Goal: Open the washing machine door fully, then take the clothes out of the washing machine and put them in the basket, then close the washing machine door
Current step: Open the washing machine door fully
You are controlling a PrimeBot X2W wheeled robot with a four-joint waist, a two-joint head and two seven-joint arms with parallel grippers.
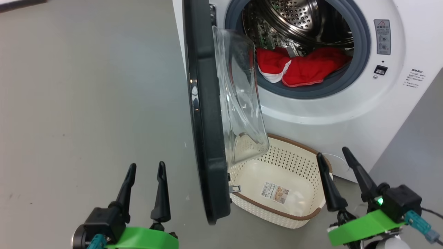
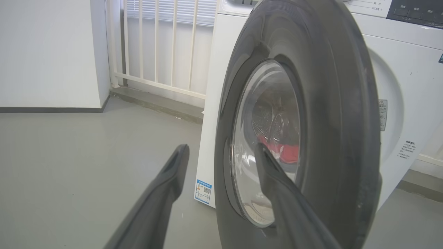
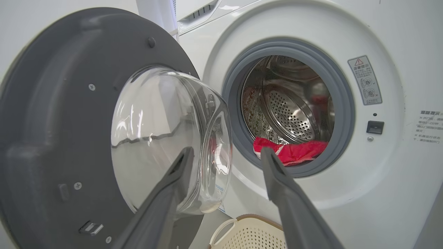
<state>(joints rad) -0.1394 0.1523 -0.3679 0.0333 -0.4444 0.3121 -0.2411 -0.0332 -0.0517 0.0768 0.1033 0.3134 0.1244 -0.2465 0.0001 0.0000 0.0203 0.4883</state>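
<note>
The white washing machine (image 1: pixel 311 114) stands ahead with its door (image 1: pixel 206 114) swung out edge-on toward me, black rim and clear glass bowl (image 1: pixel 240 103) showing. Red clothes (image 1: pixel 301 67) lie at the front of the steel drum, also seen as clothes (image 3: pixel 292 152) in the right wrist view and through the glass as clothes (image 2: pixel 282 152). The cream basket (image 1: pixel 277 183) sits on the floor below the opening. My left gripper (image 1: pixel 145 171) is open, left of the door rim. My right gripper (image 1: pixel 334 157) is open beside the basket's right end.
Grey floor (image 1: pixel 86 103) spreads to the left of the door. A white railing (image 2: pixel 155 45) and a white wall (image 2: pixel 48 52) stand behind the machine's left side. The basket's handle (image 3: pixel 221 231) shows under the right gripper.
</note>
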